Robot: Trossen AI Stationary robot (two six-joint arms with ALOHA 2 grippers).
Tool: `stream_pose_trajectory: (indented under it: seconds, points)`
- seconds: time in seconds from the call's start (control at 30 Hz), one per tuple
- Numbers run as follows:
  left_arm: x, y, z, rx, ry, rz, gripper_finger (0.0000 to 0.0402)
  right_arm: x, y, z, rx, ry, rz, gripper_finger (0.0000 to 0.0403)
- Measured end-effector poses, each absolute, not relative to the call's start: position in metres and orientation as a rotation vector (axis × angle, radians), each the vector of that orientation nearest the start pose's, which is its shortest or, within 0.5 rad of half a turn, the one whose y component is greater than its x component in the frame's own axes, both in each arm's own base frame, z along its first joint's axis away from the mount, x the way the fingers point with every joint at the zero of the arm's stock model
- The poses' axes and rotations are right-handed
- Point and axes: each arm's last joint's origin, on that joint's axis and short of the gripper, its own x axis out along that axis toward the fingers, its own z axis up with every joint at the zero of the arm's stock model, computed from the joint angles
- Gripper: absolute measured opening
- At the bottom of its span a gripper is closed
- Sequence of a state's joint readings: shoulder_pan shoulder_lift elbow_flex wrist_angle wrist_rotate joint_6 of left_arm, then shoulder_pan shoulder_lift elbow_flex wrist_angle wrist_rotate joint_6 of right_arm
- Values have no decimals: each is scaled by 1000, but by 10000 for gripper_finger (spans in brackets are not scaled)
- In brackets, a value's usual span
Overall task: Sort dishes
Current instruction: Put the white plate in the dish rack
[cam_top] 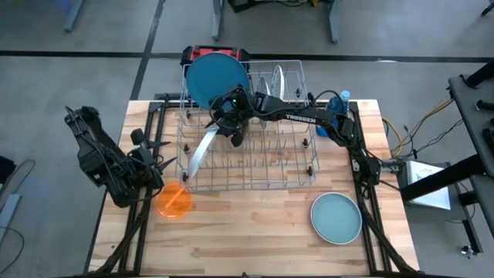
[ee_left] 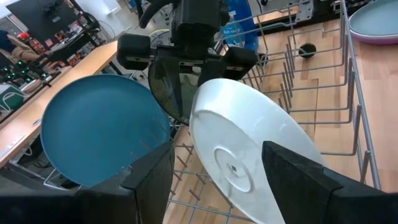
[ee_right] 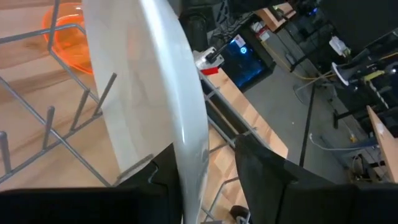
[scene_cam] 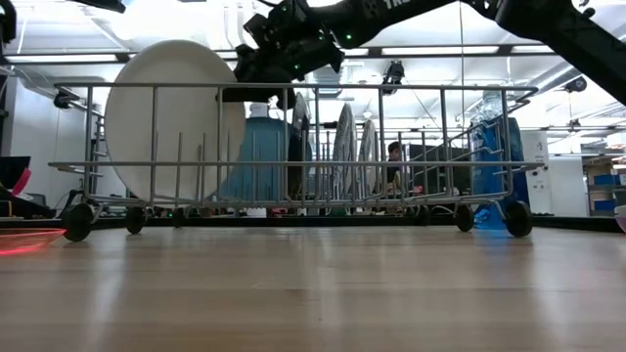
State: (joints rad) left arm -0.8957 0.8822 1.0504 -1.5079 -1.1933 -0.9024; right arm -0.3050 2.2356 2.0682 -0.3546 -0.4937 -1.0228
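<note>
A wire rack (cam_top: 255, 166) stands at the table's middle back. In its left part a white plate (cam_top: 201, 153) stands tilted, its lower rim among the rack's wires. My right gripper (ee_right: 202, 155) reaches over the rack, open, one finger on each side of that plate's upper rim. A large blue plate (cam_top: 218, 79) leans at the rack's far left corner. A dark plate (ee_left: 177, 93) stands under the gripper, behind the white one. More plates (cam_top: 278, 81) stand on edge farther right. My left gripper (cam_top: 150, 166) waits open at the table's left. My right gripper comes slanting down from the table's far right, its fingers across the white plate's upper rim (ee_right: 189, 149). A gap shows between the rim and one finger (ee_right: 261, 174). Whether the other finger (ee_right: 163, 177) touches the rim I cannot tell.
A small orange plate (cam_top: 174, 199) lies on the table beside my left gripper. A teal-green plate (cam_top: 336, 218) lies at the near right. A blue bottle (cam_top: 340, 103) stands by the rack's far right corner. Bare wood runs along the near edge.
</note>
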Motion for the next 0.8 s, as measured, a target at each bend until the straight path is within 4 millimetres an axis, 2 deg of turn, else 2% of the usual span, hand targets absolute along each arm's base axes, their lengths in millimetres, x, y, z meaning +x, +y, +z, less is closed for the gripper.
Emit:
stream_pose_trajectory:
  seconds: [0.4, 0.6, 0.8]
  points:
    - [85, -63, 331, 298, 470, 493, 232, 498, -146, 289, -802, 374, 250, 146]
    - [85, -63, 331, 300, 470, 492, 232, 498, -145, 290, -771, 382, 219, 163]
    - [85, -63, 331, 298, 471, 493, 232, 494, -146, 287, -756, 465, 201, 175]
